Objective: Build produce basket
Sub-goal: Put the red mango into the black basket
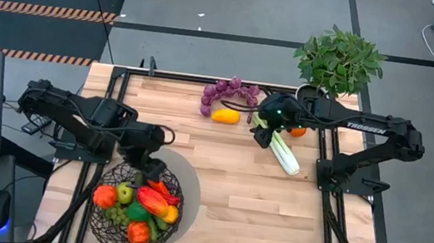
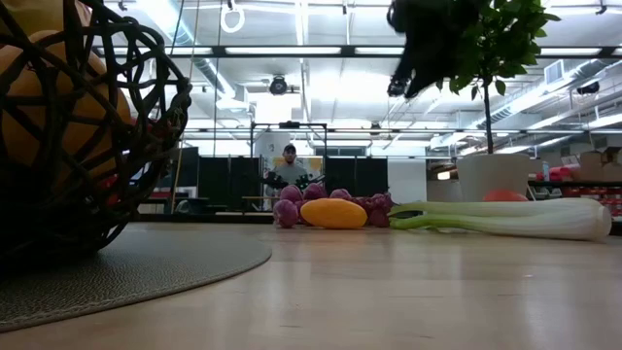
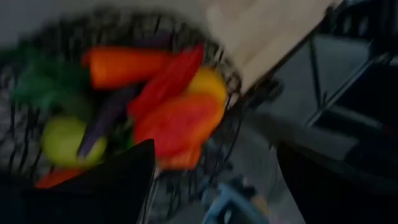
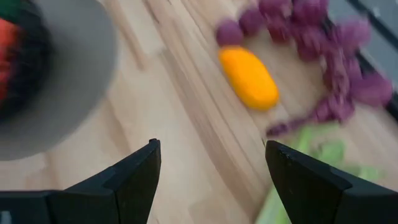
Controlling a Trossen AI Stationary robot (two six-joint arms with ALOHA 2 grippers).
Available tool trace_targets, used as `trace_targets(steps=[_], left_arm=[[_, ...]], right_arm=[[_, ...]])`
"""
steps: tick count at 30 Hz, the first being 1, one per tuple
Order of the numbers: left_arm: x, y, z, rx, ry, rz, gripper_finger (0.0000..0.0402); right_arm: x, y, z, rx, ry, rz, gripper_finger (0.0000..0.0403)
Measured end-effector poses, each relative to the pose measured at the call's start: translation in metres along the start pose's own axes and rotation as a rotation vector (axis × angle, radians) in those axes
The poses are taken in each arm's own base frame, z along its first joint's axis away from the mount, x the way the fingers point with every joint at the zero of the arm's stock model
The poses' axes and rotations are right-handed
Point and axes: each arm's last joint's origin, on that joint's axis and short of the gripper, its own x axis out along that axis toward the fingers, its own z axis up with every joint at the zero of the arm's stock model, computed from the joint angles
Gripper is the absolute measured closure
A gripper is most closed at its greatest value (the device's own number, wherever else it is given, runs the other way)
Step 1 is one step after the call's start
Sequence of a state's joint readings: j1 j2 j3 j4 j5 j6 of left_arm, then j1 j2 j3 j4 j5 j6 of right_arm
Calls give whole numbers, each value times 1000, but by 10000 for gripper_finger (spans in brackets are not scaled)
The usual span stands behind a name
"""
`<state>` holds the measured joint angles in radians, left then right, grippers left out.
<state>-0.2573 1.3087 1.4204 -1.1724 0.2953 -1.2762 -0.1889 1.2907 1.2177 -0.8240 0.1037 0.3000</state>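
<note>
Celery (image 1: 285, 155): lies on the table (image 1: 256, 210) just below my right gripper (image 1: 264, 134), leafy end toward the jaws, white butt pointing toward the table's near right; long axis diagonal. Right jaws stand wide, empty. Purple onions and yellow fruit (image 1: 225, 116) rest beside it. Basket (image 1: 135, 209), already heaped with produce, sits well apart at the near left corner, under my left gripper (image 1: 151, 166), jaws wide, empty. Right arm is nearer the celery.

A dark criss-cross wire basket (image 1: 107, 223) holds red, orange and green produce (image 1: 143, 202); purple onions (image 1: 229, 92), a yellow-orange fruit (image 1: 225, 116) and pale green celery (image 1: 285, 156) lie on the light wood surface (image 1: 256, 210).
</note>
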Motion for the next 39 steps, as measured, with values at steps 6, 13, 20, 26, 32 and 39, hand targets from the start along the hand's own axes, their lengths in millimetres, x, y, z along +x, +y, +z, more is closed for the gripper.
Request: trace_targets(steps=[6,13,20,26,32,39], left_arm=[[-7,5,25,43,-156,2,59],[-24,16,64,131,-301,-23,59],[-42,34,96,163,-420,-11,59],[-55,41,114,259,-515,-40,59],[-66,38,126,398,-574,-145,59],[-73,41,132,475,-593,-182,59]], right_arm=[[18,-26,-26,198,173,-153,110],[27,-55,-46,448,262,-355,110],[47,-64,-65,569,261,-379,110],[65,-60,-82,628,247,-350,110],[71,-53,-56,600,8,-195,110],[80,-45,-18,177,-154,-88,110]])
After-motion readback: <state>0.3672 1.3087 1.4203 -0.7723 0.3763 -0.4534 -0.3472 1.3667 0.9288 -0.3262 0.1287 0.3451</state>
